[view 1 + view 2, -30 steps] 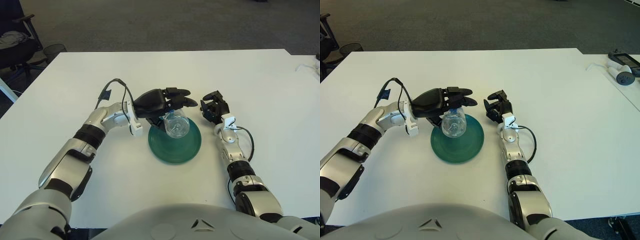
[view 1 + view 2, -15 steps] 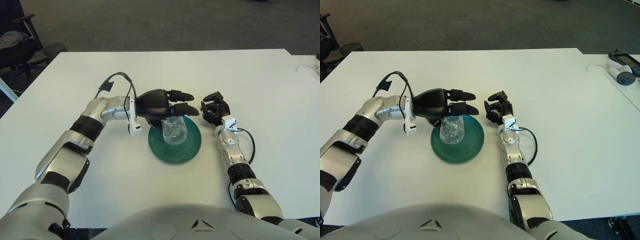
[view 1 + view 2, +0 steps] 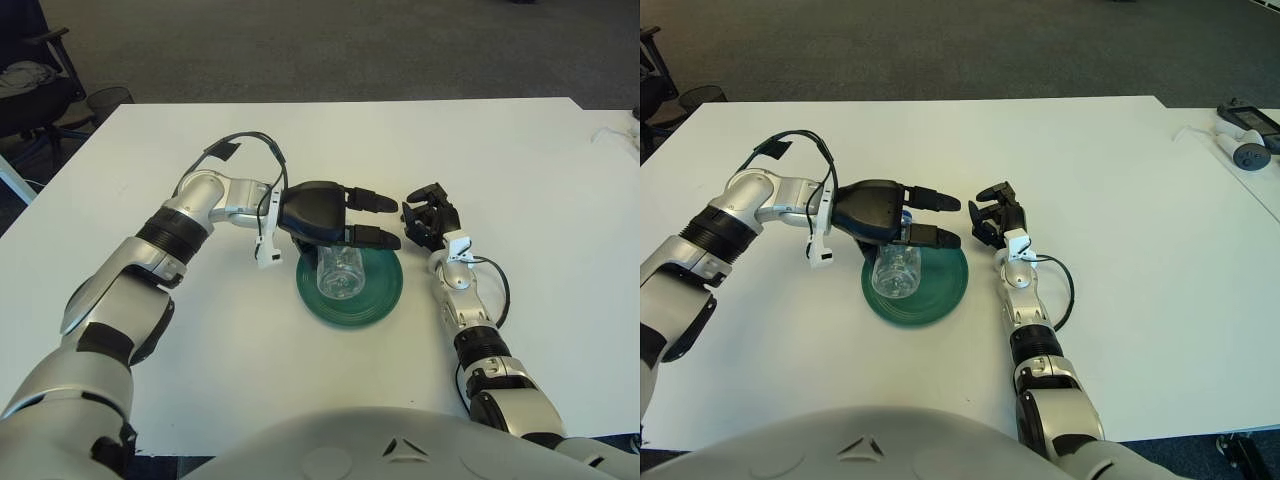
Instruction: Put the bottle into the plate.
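On the left eye view
Worktop [image 3: 520, 150]: white, carrying all items noted below.
Plate [image 3: 385, 290]: dark green, round, near the centre of the worktop.
Bottle [image 3: 341, 275]: clear plastic, inside the plate, base end toward 6 o'clock, neck end toward 12 o'clock and partly hidden by the left robot hand.
Left robot hand [image 3: 340, 220]: black, positioned over the 11 o'clock edge of the plate, directly above the bottle's upper end; fingers [image 3: 372, 237] stretched out toward 3 o'clock, spread apart and not closed round the bottle. Whether the palm touches the bottle cannot be told.
Right robot hand [image 3: 430, 217]: shows at 2 o'clock from the plate, just beside its rim.

On the right eye view
Plate [image 3: 945, 290]: same position; bottle [image 3: 897, 274] is within its left half.
Left robot hand [image 3: 902, 215]: two fingers visible, extended toward 3 o'clock with a gap between them, above the plate's far rim.
Right robot hand [image 3: 995, 215]: fingers curled inward, holding nothing.
Small devices [image 3: 1245, 135]: at the far right edge, well apart from the plate.
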Controlling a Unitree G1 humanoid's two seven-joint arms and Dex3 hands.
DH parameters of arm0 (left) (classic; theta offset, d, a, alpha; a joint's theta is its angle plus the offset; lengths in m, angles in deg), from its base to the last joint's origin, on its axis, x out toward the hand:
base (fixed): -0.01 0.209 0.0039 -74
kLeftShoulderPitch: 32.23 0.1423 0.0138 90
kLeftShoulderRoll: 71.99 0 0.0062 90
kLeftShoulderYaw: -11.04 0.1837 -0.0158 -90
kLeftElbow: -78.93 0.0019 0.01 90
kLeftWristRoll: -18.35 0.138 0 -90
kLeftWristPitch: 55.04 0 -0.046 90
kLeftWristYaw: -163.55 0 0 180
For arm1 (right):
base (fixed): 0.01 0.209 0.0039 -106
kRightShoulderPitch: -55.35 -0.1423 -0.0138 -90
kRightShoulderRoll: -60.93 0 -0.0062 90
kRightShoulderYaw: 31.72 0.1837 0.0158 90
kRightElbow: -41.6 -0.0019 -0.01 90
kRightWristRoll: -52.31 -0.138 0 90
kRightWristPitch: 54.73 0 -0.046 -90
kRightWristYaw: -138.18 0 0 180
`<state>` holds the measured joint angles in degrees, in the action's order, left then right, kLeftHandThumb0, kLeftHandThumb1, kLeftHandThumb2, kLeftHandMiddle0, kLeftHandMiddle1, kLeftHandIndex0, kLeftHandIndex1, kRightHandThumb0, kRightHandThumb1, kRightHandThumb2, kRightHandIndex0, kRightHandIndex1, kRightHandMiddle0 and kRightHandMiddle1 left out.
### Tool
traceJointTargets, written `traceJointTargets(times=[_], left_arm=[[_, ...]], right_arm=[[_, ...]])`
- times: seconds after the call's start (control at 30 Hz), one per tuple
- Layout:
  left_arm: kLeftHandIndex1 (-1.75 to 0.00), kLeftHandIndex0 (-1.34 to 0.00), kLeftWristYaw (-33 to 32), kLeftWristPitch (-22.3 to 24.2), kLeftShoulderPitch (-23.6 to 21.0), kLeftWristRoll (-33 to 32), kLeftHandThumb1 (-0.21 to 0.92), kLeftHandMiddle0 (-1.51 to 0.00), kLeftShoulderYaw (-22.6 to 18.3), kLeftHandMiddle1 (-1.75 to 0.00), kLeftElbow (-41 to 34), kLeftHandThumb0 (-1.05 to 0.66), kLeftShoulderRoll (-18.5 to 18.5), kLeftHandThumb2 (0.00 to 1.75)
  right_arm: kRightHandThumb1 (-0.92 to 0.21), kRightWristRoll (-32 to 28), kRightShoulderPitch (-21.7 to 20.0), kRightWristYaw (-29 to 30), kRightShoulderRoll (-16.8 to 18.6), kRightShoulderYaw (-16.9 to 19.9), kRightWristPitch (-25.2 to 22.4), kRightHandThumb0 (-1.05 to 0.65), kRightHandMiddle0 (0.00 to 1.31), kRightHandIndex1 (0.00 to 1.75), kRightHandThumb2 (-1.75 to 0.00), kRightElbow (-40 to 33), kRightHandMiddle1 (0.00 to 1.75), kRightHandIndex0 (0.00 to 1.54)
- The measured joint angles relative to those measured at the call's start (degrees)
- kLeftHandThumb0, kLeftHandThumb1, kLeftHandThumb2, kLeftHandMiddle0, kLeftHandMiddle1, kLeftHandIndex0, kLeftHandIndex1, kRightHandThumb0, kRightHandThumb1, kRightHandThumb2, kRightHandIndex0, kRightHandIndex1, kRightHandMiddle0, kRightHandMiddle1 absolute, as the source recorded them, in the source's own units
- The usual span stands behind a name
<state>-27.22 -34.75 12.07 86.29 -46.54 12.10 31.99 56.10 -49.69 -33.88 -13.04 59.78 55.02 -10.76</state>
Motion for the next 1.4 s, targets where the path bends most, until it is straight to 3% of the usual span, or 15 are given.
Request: traceJointTargets(times=[0.2,0.43,0.83,1.03,1.17,1.4], left_arm=[[-0.27,0.00,-3.1,1.6,0.0,2.7,0.92,-0.13,1.5,0.00,-1.3,-1.04,0.4,0.67],[-0.31,0.00,-6.5,4.7,-0.1,6.5,0.92,-0.14,3.8,-0.01,-2.4,-1.05,1.1,0.74],[-0.43,0.00,-10.8,6.3,-1.5,8.0,0.92,-0.17,7.1,-0.01,-1.9,-1.01,1.8,0.66],[-0.41,0.00,-11.7,6.4,-2.9,8.0,0.92,-0.17,7.7,-0.01,-1.6,-1.02,1.9,0.64],[-0.37,0.00,-11.9,6.4,-3.6,8.0,0.92,-0.16,8.0,0.00,-1.4,-1.02,2.0,0.60],[-0.29,0.00,-12.9,6.6,-4.6,8.3,0.92,-0.08,8.5,0.00,-1.2,-0.88,2.1,0.28]], right_arm=[[-0.75,0.2,0.0,0.0,-0.2,-0.4,0.0,-0.01,0.40,1.40,-0.63,-0.1,1.66,0.37],[-0.71,0.2,0.4,0.1,-0.2,-0.6,0.0,-0.01,0.37,1.55,-0.71,-0.6,1.58,0.37],[-0.68,0.3,1.4,0.5,0.1,-0.8,0.0,-0.01,0.36,1.59,-0.77,-1.8,1.60,0.36],[-0.68,0.3,1.8,0.6,0.2,-0.9,-0.2,-0.01,0.35,1.60,-0.77,-2.6,1.61,0.35],[-0.69,0.0,1.9,0.4,0.3,-0.9,-1.5,-0.01,0.34,1.61,-0.77,-3.5,1.62,0.34],[-0.69,-0.6,2.7,-0.2,0.6,-0.6,-4.3,-0.01,0.34,1.61,-0.77,-6.0,1.62,0.34]])
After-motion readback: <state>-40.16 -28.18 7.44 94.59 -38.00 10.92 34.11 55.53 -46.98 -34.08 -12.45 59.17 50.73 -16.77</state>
